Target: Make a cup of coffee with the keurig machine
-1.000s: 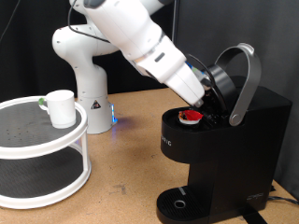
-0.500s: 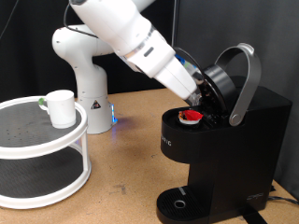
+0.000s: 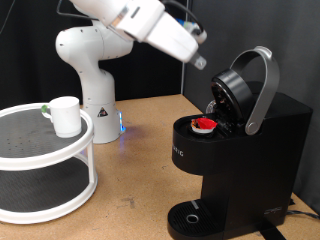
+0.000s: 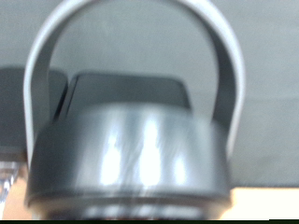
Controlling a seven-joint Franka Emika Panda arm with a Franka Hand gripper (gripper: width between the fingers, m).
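Standing at the exterior view's right on a wooden tabletop (image 3: 140,160), the keurig machine (image 3: 245,160) is a tall black box with its long axis upright. Its rounded head (image 3: 232,95) is tipped up and open, and its grey-silver handle band (image 3: 262,88) arches up and over it. In the open chamber below the head sits a small red-topped pod (image 3: 204,124). A round drip tray (image 3: 190,218) lies at the machine's foot, facing the exterior view's bottom left.

The cup (image 3: 65,116), white with a greenish handle pointing to the exterior view's left, stands upright on the top shelf of a round white two-tier rack (image 3: 45,165) at the exterior view's left, well apart from the machine.

The white robot arm (image 3: 110,50) rises from its base behind the rack and reaches across the top of the exterior view. The gripper (image 3: 197,62) hangs in the air above and to the left of the open head, apart from it. Whether the jaws are open or closed cannot be told, and nothing shows between them.

The wrist view is blurred and filled by the machine's dark head (image 4: 126,154) with the handle band (image 4: 131,28) arching over it.

A dark curtain hangs behind the scene.
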